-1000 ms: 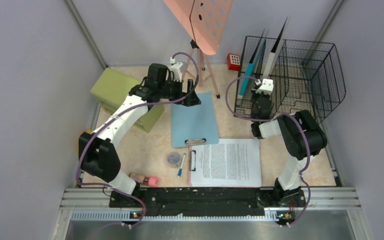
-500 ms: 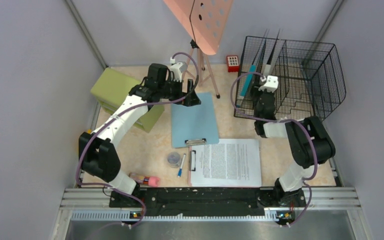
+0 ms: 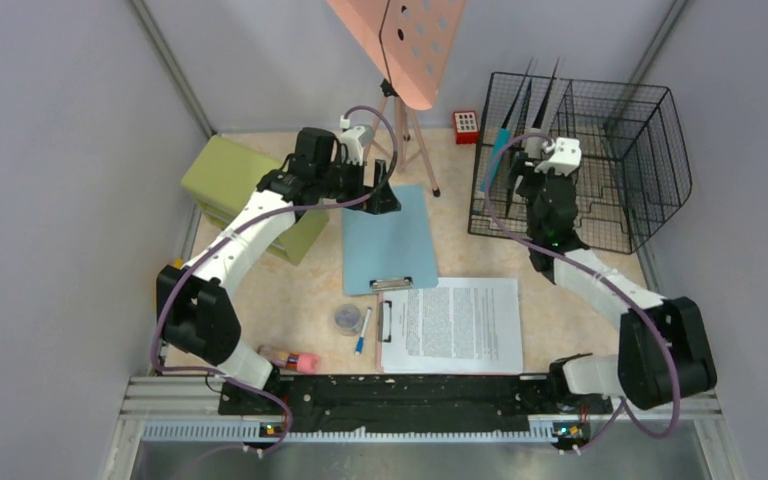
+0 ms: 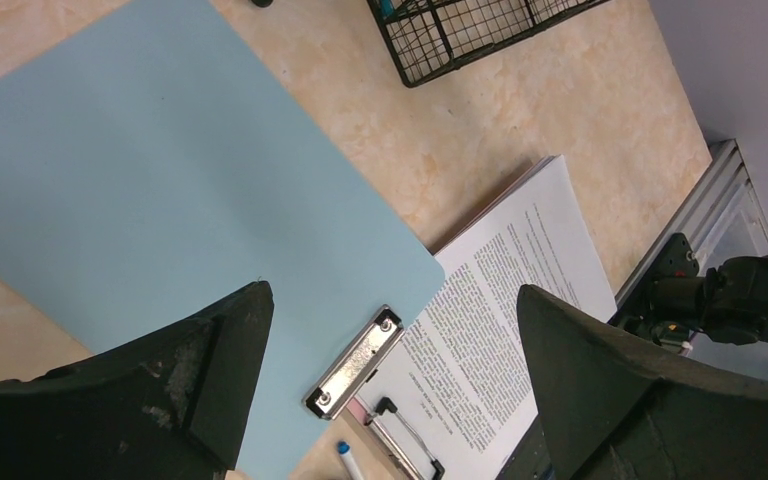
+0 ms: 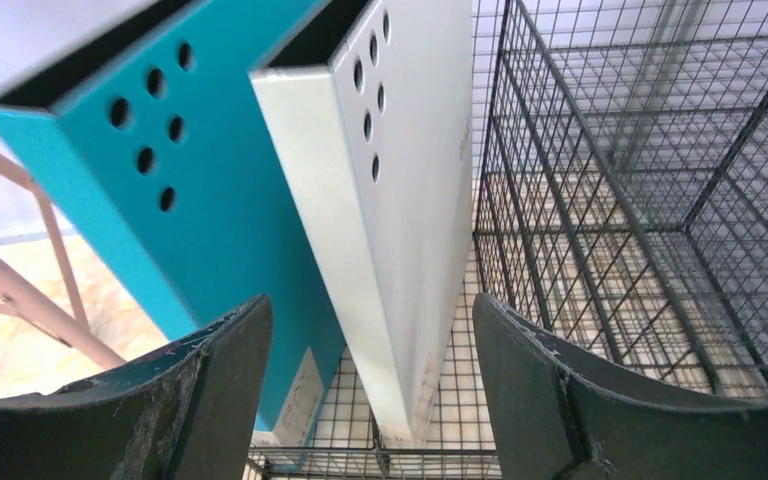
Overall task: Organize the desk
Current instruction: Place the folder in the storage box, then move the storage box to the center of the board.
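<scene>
The desk carries a blue clipboard and a clipboard with a printed sheet. My left gripper hovers open over the blue clipboard, nothing between its jaws. My right gripper is at the black wire basket, open. In the right wrist view its jaws stand wide, apart from the white file box. That box stands upright in the basket beside a teal file box.
A green drawer cabinet sits at the left. A pink stand and a small red box are at the back. A pen, a small round container and a pink-red item lie near the front.
My right gripper has opened and let go of the white file box, which now stands lower in the basket. The right arm's elbow swung down and right. The left arm has not moved.
</scene>
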`<state>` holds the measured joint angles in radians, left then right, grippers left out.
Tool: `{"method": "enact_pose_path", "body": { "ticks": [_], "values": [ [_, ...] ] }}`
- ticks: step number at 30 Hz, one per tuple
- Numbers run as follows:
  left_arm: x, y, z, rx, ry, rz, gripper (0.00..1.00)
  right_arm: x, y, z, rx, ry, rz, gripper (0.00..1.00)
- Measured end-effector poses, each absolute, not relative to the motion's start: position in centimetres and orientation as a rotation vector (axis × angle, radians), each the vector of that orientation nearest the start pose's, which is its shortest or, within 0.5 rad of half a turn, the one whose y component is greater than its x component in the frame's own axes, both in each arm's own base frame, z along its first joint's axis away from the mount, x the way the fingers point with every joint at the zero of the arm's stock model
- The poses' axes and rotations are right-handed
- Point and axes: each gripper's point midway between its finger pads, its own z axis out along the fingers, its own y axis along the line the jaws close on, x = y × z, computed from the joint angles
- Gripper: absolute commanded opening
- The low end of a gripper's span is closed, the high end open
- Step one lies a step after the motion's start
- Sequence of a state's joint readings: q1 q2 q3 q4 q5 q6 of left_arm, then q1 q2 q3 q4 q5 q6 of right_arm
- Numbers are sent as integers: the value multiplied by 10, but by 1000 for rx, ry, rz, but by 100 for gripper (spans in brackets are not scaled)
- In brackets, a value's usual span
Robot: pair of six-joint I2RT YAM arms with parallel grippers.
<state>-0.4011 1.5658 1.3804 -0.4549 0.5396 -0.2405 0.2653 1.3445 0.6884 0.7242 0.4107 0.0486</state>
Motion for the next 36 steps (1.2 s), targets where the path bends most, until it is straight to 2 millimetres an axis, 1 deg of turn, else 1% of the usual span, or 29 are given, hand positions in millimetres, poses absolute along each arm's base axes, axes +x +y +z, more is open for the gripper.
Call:
{"method": "enact_pose_path", "body": {
  "ticks": [6, 10, 13, 15, 17, 20, 23, 27, 31, 34, 36],
  "values": [
    [346, -253, 232, 501, 2211, -933, 98, 414, 49, 281, 129, 1554, -35, 74],
    [342, -250, 235, 517, 2205, -925, 98, 401, 46, 306, 103, 1588, -42, 74],
    [341, -249, 239, 525, 2193, -920, 98, 391, 38, 319, 95, 1606, -68, 72],
    [340, -248, 242, 528, 2185, -916, 98, 385, 29, 325, 102, 1613, -92, 69],
    [339, -248, 245, 532, 2177, -914, 98, 380, 15, 326, 112, 1628, -132, 67],
    [338, -247, 247, 537, 2170, -912, 98, 378, -3, 323, 136, 1656, -182, 63],
    [338, -247, 247, 541, 2167, -910, 98, 377, -19, 314, 161, 1696, -223, 59],
    [338, -247, 247, 546, 2166, -907, 98, 384, -34, 297, 185, 1749, -254, 51],
    [337, -246, 244, 551, 2172, -903, 98, 393, -40, 270, 201, 1825, -252, 45],
    [336, -246, 242, 552, 2176, -901, 98, 398, -38, 253, 201, 1873, -234, 41],
    [336, -245, 241, 552, 2177, -897, 98, 401, -34, 242, 201, 1903, -209, 35]
  ]
}}
